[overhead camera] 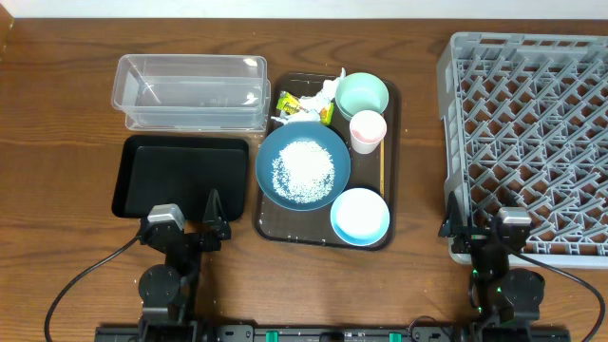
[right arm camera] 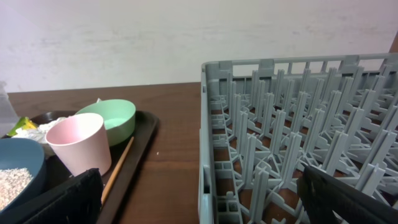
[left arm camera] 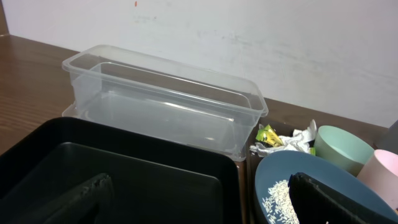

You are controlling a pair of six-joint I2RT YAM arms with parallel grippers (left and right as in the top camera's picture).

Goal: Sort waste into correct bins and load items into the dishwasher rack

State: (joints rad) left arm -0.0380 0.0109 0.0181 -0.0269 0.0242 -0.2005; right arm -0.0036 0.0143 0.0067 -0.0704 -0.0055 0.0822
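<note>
Overhead: rice covers the plate mid bench; tub at 10 o'clock, rack at 3.
Left wrist: left claw gapes wide, empty, at the black tray's 6 o'clock rim.
Right wrist: right claw gapes wide, empty; rack at 3, cup at 9.

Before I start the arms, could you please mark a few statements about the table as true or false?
The rice lies on the blue plate. True.
The pink cup lies tipped over. False: it stands upright on the brown tray.
The clear tub is empty. True.
The black tray holds the crumpled paper. False: it is empty; the paper lies on the brown tray beside the green bowl.
</note>
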